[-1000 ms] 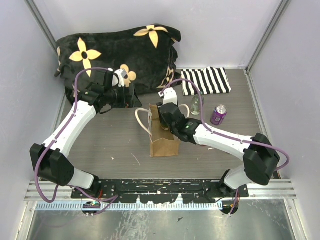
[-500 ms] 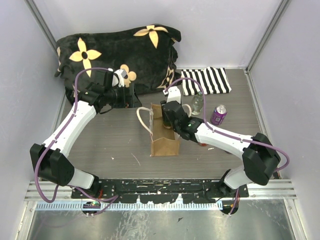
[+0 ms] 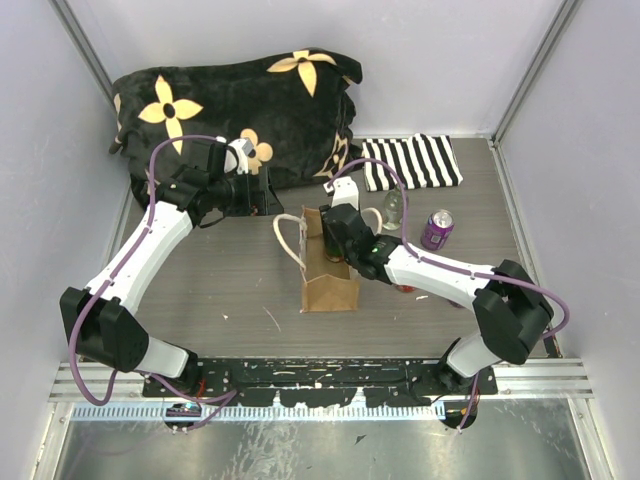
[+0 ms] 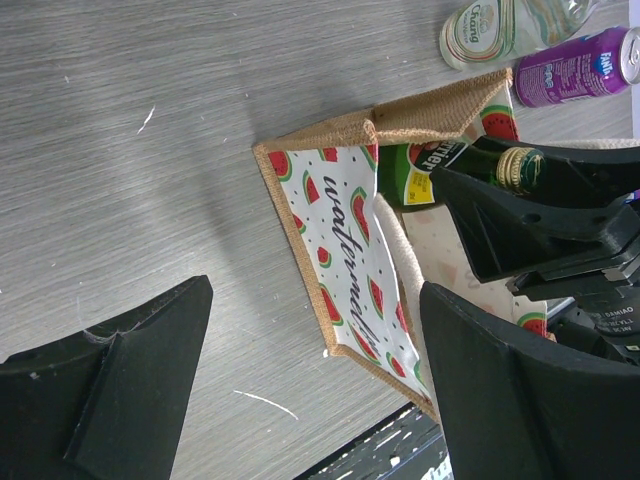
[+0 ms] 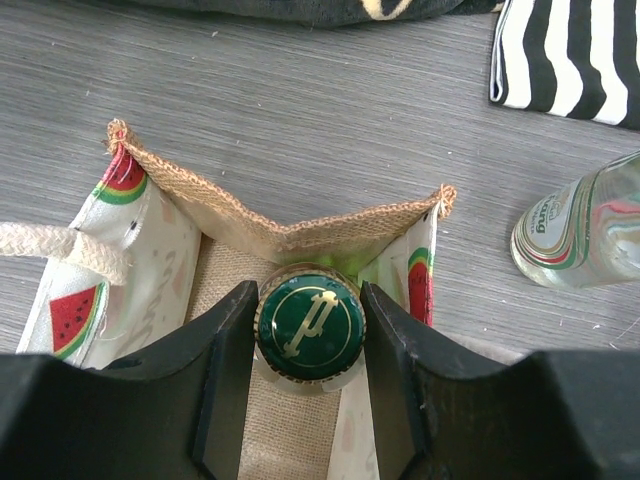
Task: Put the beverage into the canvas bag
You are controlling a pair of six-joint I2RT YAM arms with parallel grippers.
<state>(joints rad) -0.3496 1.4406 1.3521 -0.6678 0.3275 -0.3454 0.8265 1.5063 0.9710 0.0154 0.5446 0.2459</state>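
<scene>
Right claw [image 5: 310,300] pinches the green beverage bottle [image 5: 310,325] partly inside the canvas bag [image 5: 200,195]; next, likely release. Left claw [image 4: 315,300] spread.

table [image 3: 220,300]: grey wood-grain | walls [image 3: 450,60]: plain pale lilac, 9, 12, 3 o'clock | frame posts [image 3: 83,50]: metal, 11 and 1 o'clock | light: even, soft

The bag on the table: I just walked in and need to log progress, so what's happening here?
The right gripper is shut on the cap of a green bottle, whose body sits inside the open bag. The left gripper hangs open over the table beside the bag, holding nothing. A clear bottle and a purple can stand nearby.
</scene>
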